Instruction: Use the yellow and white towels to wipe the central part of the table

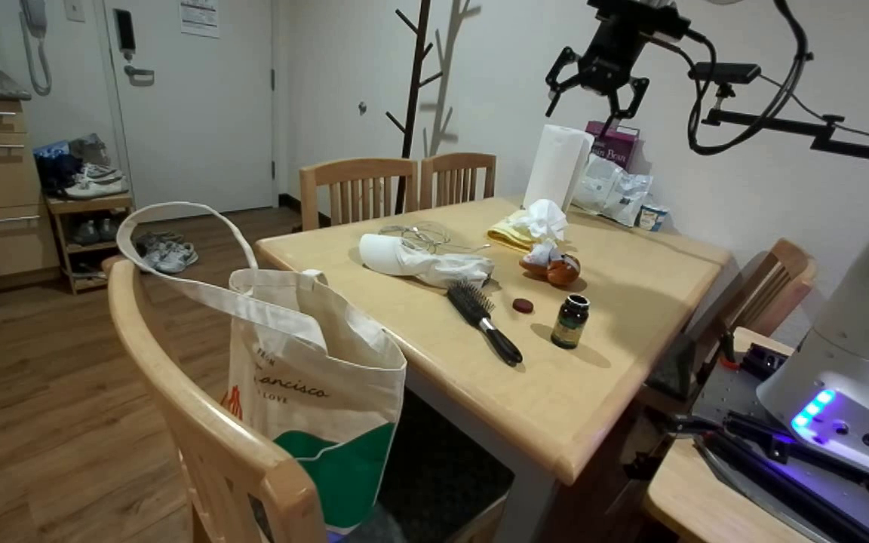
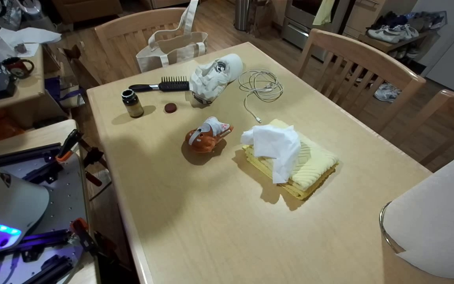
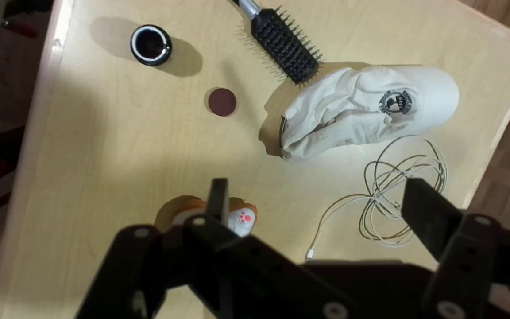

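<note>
- In an exterior view, our gripper hangs spread and empty, upper right; the towels lie right of centre.
- In an exterior view, the white towel lies over the yellow towel: a shallow grasp, we fear, may lift only white.
- In the wrist view, the bottle stands uncapped, upper left; too wide wiping could tip it.

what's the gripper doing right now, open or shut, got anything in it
Gripper: open, jaws spread wide, holding nothing, up above the table.
</note>
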Available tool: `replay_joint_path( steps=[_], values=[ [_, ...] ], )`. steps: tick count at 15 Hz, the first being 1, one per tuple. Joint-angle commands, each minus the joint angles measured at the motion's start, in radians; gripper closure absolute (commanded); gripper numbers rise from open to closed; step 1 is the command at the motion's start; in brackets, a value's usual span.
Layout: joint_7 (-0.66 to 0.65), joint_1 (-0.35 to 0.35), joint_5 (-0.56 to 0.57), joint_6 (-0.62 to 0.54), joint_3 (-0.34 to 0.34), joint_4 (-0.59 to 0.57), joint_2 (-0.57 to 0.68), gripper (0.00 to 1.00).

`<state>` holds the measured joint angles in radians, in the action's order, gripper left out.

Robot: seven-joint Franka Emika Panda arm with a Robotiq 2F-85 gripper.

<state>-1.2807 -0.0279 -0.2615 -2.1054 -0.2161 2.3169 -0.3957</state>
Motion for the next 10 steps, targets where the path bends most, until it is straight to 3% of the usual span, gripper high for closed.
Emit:
replay_joint_path(
  steps=[1,7,8,9,10],
  values=[
    [-0.246,-0.020,0.103,-0.050,-0.043,-0.134,0.159,0.00],
    [-0.699,-0.087,0.475,-0.148,-0.146,-0.260,0.344,0.00],
    [-0.776,-0.073,0.549,-0.125,-0.145,-0.285,0.376,0.00],
    [-0.699,0.020,0.483,-0.085,-0.071,-0.289,0.395,0.00],
    [-0.680,0.024,0.479,-0.113,-0.045,-0.248,0.339,0.00]
  ],
)
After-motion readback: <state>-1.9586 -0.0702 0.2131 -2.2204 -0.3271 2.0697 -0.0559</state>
